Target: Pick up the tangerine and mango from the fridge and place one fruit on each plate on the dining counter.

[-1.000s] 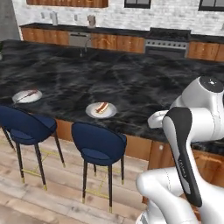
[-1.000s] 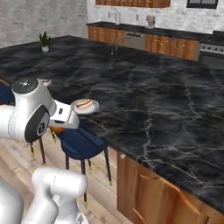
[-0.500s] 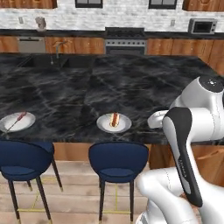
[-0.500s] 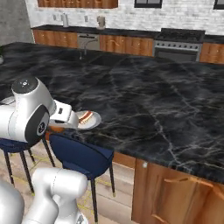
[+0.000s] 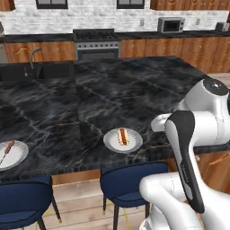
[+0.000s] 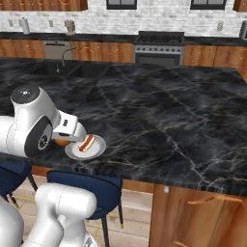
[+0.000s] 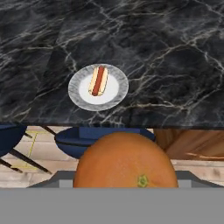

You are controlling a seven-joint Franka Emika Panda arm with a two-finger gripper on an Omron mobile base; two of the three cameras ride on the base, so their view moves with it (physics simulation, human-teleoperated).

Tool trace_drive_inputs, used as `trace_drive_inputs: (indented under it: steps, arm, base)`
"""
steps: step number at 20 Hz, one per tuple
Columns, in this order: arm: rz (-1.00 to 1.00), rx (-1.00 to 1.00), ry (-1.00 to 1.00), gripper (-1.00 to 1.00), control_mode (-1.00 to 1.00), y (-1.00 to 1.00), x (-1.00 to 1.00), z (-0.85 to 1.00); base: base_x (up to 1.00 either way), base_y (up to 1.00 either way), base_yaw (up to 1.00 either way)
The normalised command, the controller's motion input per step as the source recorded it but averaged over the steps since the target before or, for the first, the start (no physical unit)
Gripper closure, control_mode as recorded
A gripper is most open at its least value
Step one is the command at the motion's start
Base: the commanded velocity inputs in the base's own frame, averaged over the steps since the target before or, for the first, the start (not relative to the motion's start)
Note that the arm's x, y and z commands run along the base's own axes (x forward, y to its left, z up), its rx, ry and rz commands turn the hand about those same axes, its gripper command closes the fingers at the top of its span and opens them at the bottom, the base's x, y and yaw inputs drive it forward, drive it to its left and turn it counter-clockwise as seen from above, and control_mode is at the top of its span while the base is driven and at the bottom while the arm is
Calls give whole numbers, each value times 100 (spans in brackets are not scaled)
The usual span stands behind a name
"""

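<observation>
One small round plain orange tangerine (image 7: 126,161) sat right at the bottom of the hand view, huge in frame, held at the gripper (image 7: 126,183). The fingertips themselves were hidden behind the fruit, so I couldn't see the jaws directly, but they looked clamped on the tangerine. In the right base view a sliver of orange (image 6: 61,142) showed just under the white wrist, close to the counter edge.

Step in hand, as I judged it: carrying the tangerine to a plate. Ahead of the fruit lay a small round white plate (image 7: 98,87) near the edge of the glossy black marble dining counter (image 7: 175,52), already holding a hot dog in a bun (image 7: 98,80). A second white plate (image 5: 10,155) sat further left with a skewer-like thing (image 5: 8,150) on it. Blue stools (image 5: 132,182) stood below the edge.

Next move probably called for reaching forward over the counter edge, lowering onto bare plate beside the hot dog, then releasing. Mango not placed yet.
</observation>
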Motion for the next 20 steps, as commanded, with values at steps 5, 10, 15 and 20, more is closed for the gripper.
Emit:
trace_drive_inputs:
  steps: [5, 10, 15, 20]
  arm:
    - [0, 0, 0, 100, 100, 0, 0, 0]
    - [0, 0, 0, 100, 100, 0, 0, 0]
    - [-1, -1, 22, 100, -100, 42, 75, -7]
    - [0, -3, 54, 100, -100, 79, 100, -71]
  base:
    - [43, 16, -34]
    - [43, 42, -17]
    - [10, 2, 0]
    - [0, 0, 0]
